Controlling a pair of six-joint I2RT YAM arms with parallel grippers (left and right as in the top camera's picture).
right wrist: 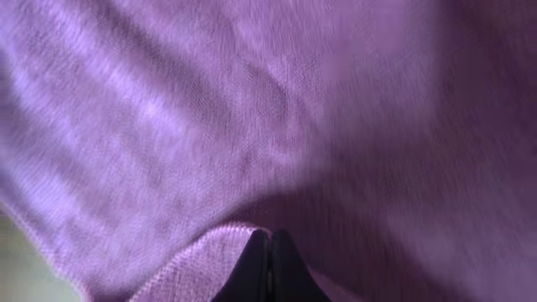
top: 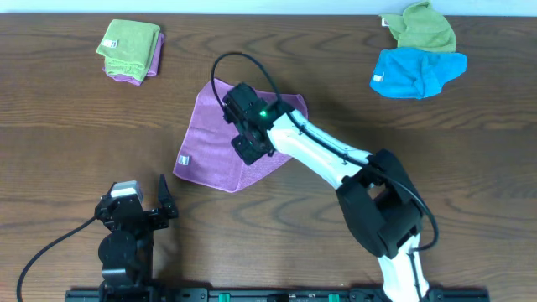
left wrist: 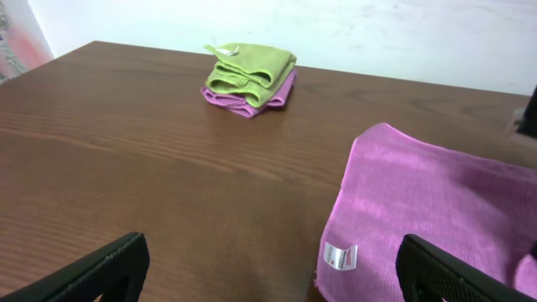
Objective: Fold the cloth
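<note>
The purple cloth lies spread in the middle of the table, one corner pointing toward the front. Its white tag is at the left corner. My right gripper is over the cloth's middle. In the right wrist view its fingers are shut on a raised edge of the cloth, which fills that view. My left gripper is open and empty near the front left. In the left wrist view the cloth and its tag lie just ahead to the right.
A folded light green cloth on a purple one sits at the back left; this stack also shows in the left wrist view. A bright blue cloth and a light green cloth lie at the back right.
</note>
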